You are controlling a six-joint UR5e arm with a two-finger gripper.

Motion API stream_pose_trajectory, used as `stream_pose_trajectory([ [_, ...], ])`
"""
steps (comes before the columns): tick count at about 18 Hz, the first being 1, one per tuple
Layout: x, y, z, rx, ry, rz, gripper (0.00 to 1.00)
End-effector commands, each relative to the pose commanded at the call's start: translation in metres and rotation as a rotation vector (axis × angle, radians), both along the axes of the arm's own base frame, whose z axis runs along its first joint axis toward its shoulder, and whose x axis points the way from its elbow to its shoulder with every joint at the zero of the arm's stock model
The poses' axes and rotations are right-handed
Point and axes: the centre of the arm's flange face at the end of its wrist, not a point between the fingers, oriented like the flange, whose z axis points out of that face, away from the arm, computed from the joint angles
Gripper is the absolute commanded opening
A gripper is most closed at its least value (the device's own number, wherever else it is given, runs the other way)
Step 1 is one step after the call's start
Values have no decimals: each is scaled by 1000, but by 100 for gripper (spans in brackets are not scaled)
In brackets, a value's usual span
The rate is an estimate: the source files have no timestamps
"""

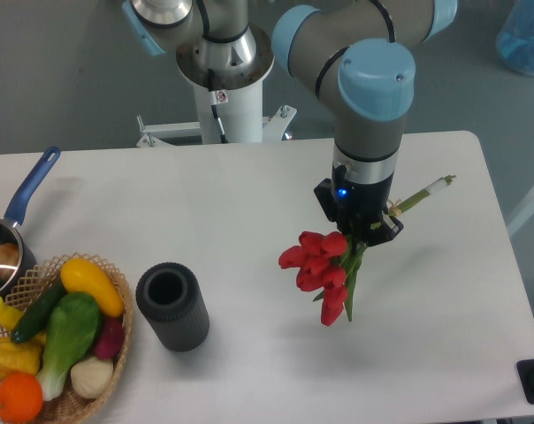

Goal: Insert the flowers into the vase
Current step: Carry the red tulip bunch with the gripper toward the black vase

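One bunch of flowers hangs in my gripper, my jaws clamped on the stems, red buds drooping down-left of me and the stem end poking out up-right. So its long axis runs slantwise, heads leading. The vase stands upright well off to the buds' side, mouth open, just short of a wicker basket beyond it.
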Motion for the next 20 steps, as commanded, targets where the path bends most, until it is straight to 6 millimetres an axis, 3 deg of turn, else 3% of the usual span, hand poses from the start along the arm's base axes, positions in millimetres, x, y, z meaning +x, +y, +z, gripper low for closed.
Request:
stream_pose_trajectory([
  [6,12,11,2,74,-48,-15,7],
  [10,31,20,5,149,-91,-47,6],
  [20,78,44,41,534,-224,70,3],
])
